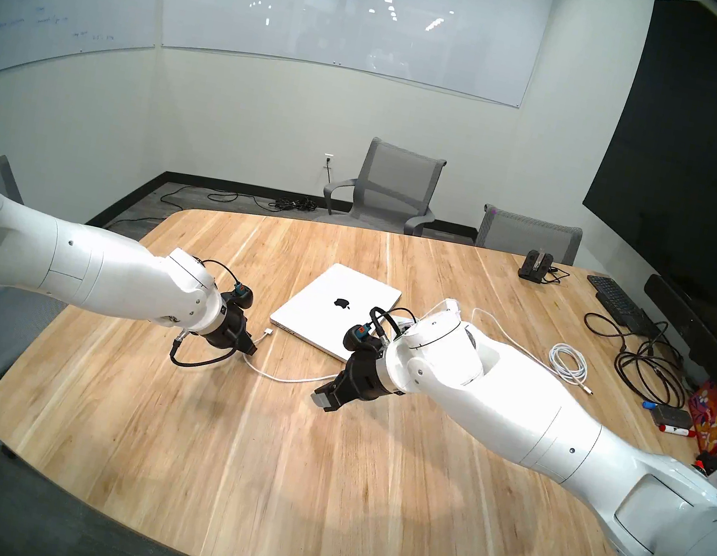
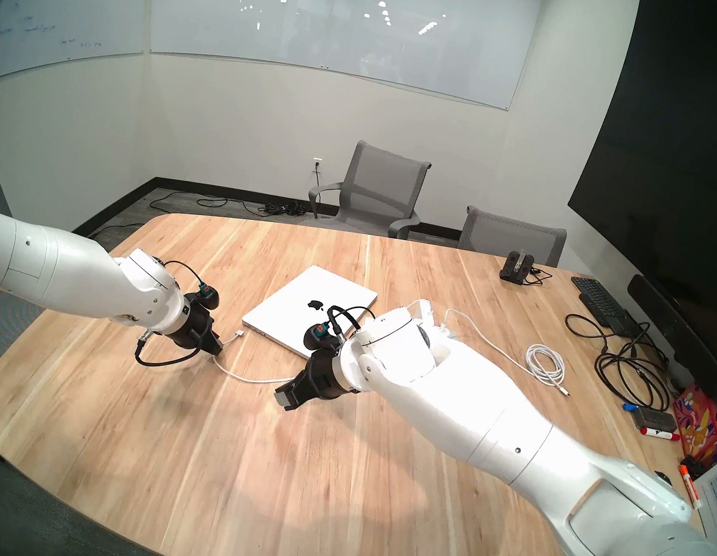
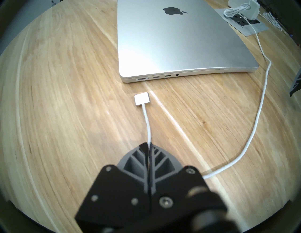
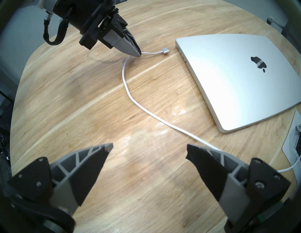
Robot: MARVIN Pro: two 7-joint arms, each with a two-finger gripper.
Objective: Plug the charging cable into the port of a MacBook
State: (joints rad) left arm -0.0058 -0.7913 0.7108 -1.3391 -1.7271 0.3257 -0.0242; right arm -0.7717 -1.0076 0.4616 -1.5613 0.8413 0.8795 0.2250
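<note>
Our left gripper [image 3: 149, 146] pinches the charging cable [image 3: 147, 125] just behind its plug [image 3: 142, 101], which hangs near the MacBook [image 3: 179, 40] port edge. Our right gripper [image 4: 147, 153] hovers spread and empty. The limp cord could let the plug twist and miss the port.

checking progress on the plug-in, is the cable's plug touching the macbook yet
Apart. In the left wrist view bare table shows between the plug and the MacBook port edge; the left gripper is shut on the charging cable behind the plug.
</note>
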